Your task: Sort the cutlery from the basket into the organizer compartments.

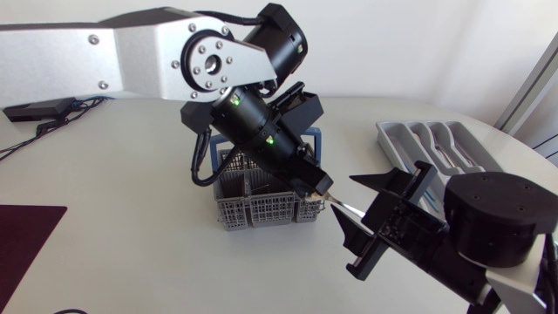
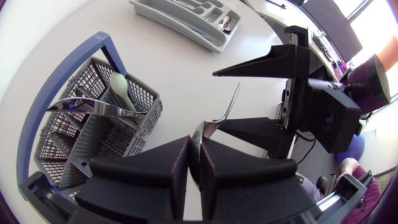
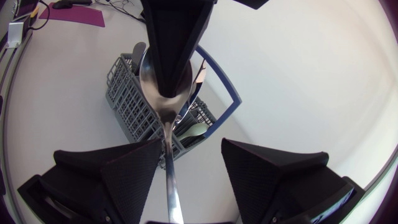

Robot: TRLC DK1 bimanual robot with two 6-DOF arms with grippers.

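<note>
Table [image 1: 131,201] edge curves round the far R corner. The R arm [image 1: 497,218] bulks at the near R, coming in from the R side. White top shows wide on the L side btw mat [image 1: 26,231] and basket [image 1: 261,209], plus a strip btw basket and organizer [image 1: 392,139].

R gripper [image 1: 342,195] is nearest, just R of the basket, fingers spread wide and gripping nothing. The spoon [image 3: 166,109] handle runs btw them, tight beside one finger and well apart from the other. Can't tell if it touches the first.

L gripper [image 2: 195,149], next out, is clamped on the spoon's bowl, fingers pressing it from 2 sides, handle pointing out into the R gripper. The spoon hangs above the table just off the basket's R corner, not in any compartment.

Basket is grey mesh w/ a blue handle [image 3: 230,84], mid table under the L arm [image 1: 131,52]. In it a green spoon [image 2: 121,87] stands in one cell and a metal piece [image 2: 93,111] lies tilted across the top, kind unclear.

Organizer is far R near the table edge, grey, w/ long compartments. Some cutlery [image 1: 449,155] lies in them, too small to tell kinds.

The mat sits at the near L edge, dark. A black box [image 1: 39,109] sits far L. The L arm spans over the basket from the L and hides its back part from above.
</note>
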